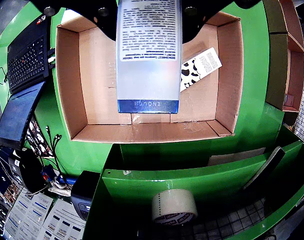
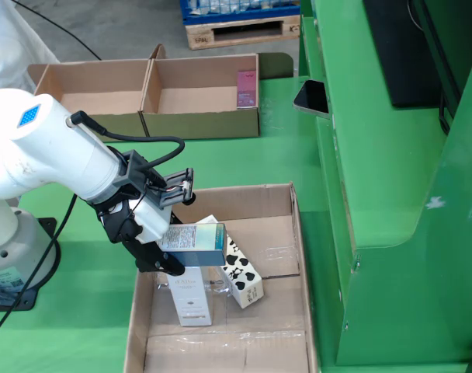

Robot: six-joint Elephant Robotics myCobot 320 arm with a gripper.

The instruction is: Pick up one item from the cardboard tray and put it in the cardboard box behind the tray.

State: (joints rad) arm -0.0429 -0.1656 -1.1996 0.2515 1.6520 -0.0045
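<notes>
- A slim pale carton with a blue end band (image 2: 193,235) was held clamped in the gripper (image 2: 168,233), lifted above the cardboard tray (image 2: 294,233) and lying roughly level in the fixed view.
- In the gripper view the same carton (image 1: 148,55) was seen at 12 o'clock, hanging over the tray's floor (image 1: 99,75).
- A cow-patterned box (image 2: 241,270) was seen lying in the tray just beside and below the held carton, with a white box (image 2: 191,299) at 8 o'clock of it.
- The divided cardboard box (image 2: 147,97) was seen at 12 o'clock of the tray on the green table (image 2: 244,163), a pink item (image 2: 246,88) inside its right compartment.
</notes>
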